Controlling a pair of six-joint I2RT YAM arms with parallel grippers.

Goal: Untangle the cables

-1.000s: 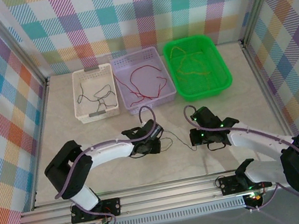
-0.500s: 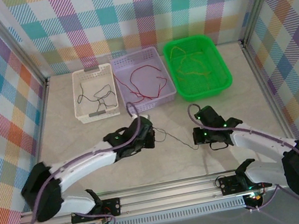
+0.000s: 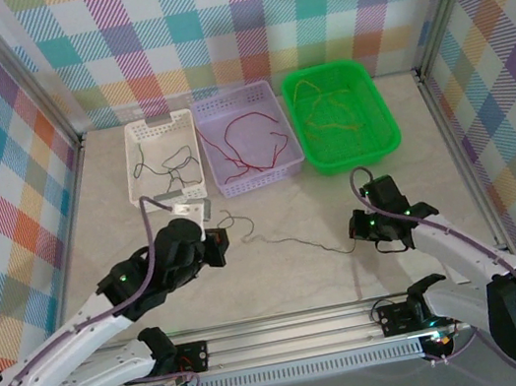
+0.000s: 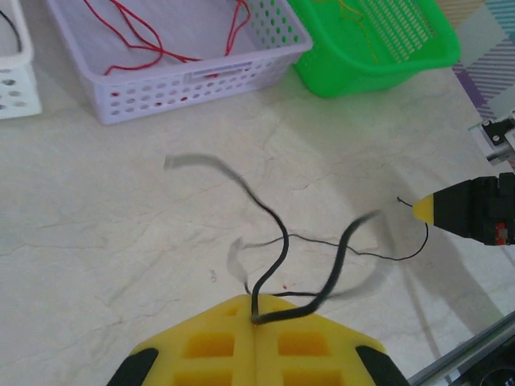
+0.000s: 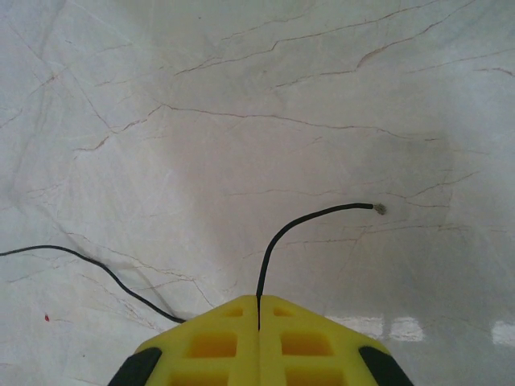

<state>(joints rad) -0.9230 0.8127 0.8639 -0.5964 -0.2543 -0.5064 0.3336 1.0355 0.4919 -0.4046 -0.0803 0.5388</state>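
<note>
Plaid walls (image 3: 237, 17) in many colours box in a pale, marbled worktop (image 3: 279, 199), and both arms reach out over it from the near rail.

The left tool (image 3: 217, 244) has its fingers pressed together, clamped on a black cable (image 3: 291, 240). From its wrist camera the cable rises out of the seam between the yellow pads (image 4: 233, 322) in two loose, blurred loops. The right tool (image 3: 357, 229) is likewise closed on a black strand, which looks to be the other end of the same cable. A short tail curls free beyond its fingers, and the rest trails off to its left.

The two tools are well apart, so the cable runs between them as a thin, slightly slack line low over the bare worktop. I cannot tell whether its middle touches the surface. Holding it by both ends seems meant to draw it out straight and free of any loop or knot.

Along the far edge stand three baskets, side by side. A white basket (image 3: 133, 135) holds dark cables (image 3: 169, 169), a purple basket (image 3: 230, 91) holds red cables (image 3: 250, 144), and a green basket (image 3: 331, 67) holds yellow-orange cables (image 3: 329, 115). With the cables sorted by colour like that, I would guess the black one belongs in the white basket, the nearest to the left tool.
</note>
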